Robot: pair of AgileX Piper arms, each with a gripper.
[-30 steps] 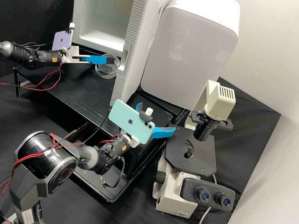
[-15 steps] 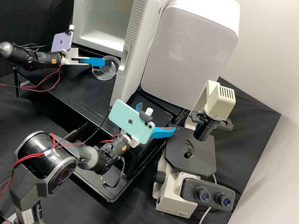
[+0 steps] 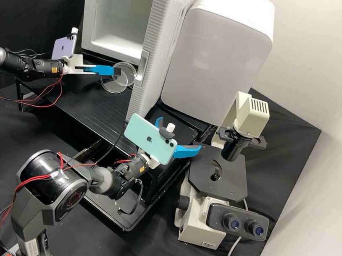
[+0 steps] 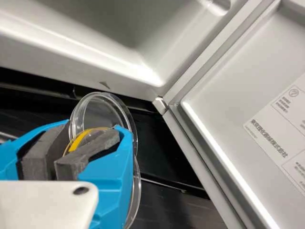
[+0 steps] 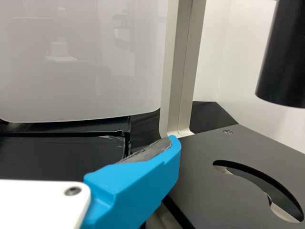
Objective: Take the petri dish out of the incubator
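My left gripper (image 3: 113, 71) is out in front of the incubator (image 3: 98, 19), level with the lower lip of its open chamber. Its grey pads (image 4: 86, 150) are clenched on the rim of the petri dish (image 4: 102, 112), one on each side of the clear wall. The petri dish is outside the incubator, just in front of the chamber's bottom edge and close to the inner face of the open door (image 3: 161, 32). It hangs above the black shelf (image 3: 91, 105) on which the incubator stands, and I see it tilted. A yellow arc shows through the plastic between my pads. The chamber behind it is white, with a beige panel on its inner wall.

My right gripper (image 3: 193, 148) sits well in front of the incubator, below the foot of its door and to the right. Whether it is parted or closed I cannot tell. Its blue tip lies at the edge of the black stage of the microscope (image 3: 218, 180); I cannot tell whether it touches. The microscope stands to the right of the incubator and in front of it.
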